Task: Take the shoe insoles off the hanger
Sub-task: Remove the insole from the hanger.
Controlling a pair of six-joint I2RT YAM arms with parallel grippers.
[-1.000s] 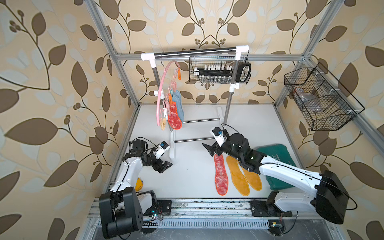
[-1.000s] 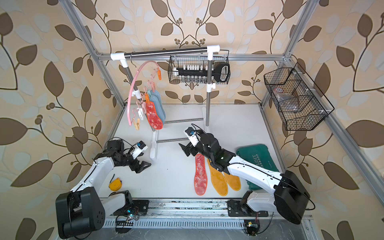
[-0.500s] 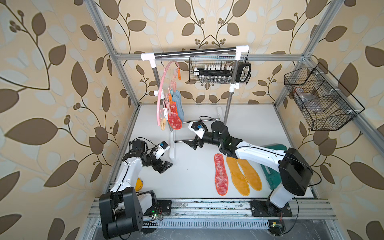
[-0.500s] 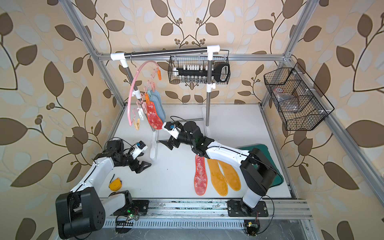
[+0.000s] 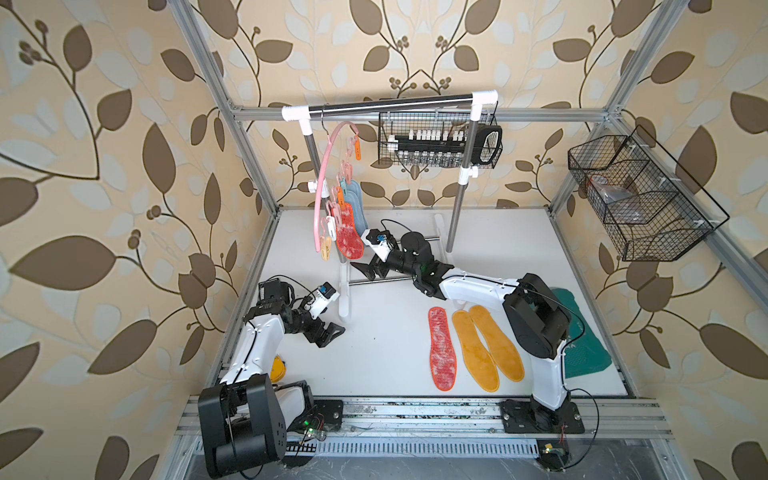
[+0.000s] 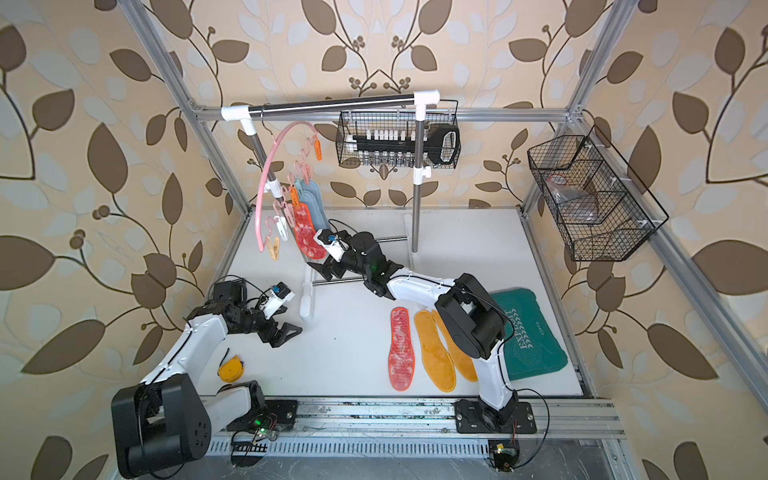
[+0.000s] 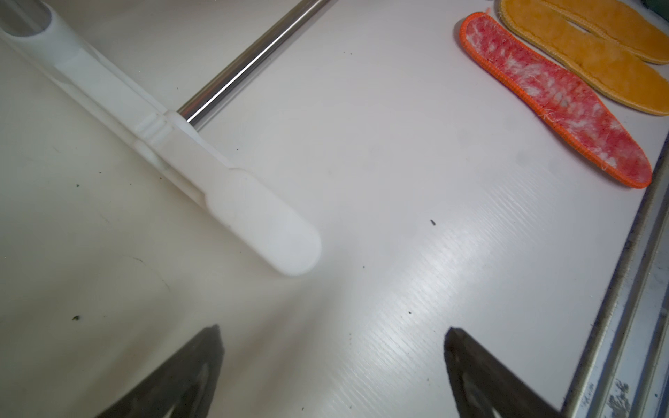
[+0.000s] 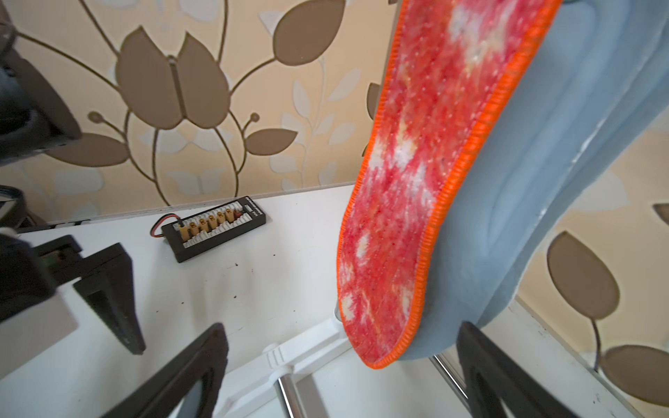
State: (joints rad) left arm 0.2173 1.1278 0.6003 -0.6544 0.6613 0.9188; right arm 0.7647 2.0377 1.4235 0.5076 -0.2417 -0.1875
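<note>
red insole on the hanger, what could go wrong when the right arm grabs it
1. The grey-blue insole hangs just behind the red insole, so the open right fingers might pinch both.
2. The pink hanger hangs only by its hook on the rack bar; a tug may swing or unhook it.

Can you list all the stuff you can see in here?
rack: one, steel with white joints, back of the table
hanger: one, pink, hooked on the rack
hanging insole: one, red-and-white, clipped to the hanger
grey-blue insoles: seemingly two, overlapping, clipped behind it
lying insole: one, red-and-white, flat on the table
yellow insoles: two, orange-yellow, flat beside it
wire baskets: two, black, one behind the rack, one on the side wall
case: one, dark green, near the yellow insoles
connector board: one, black, on the table
round thing: one, yellow, at a front corner of the table
left gripper: open, black, low over the table
right gripper: open, black, at the hanging insoles' lower ends
</note>
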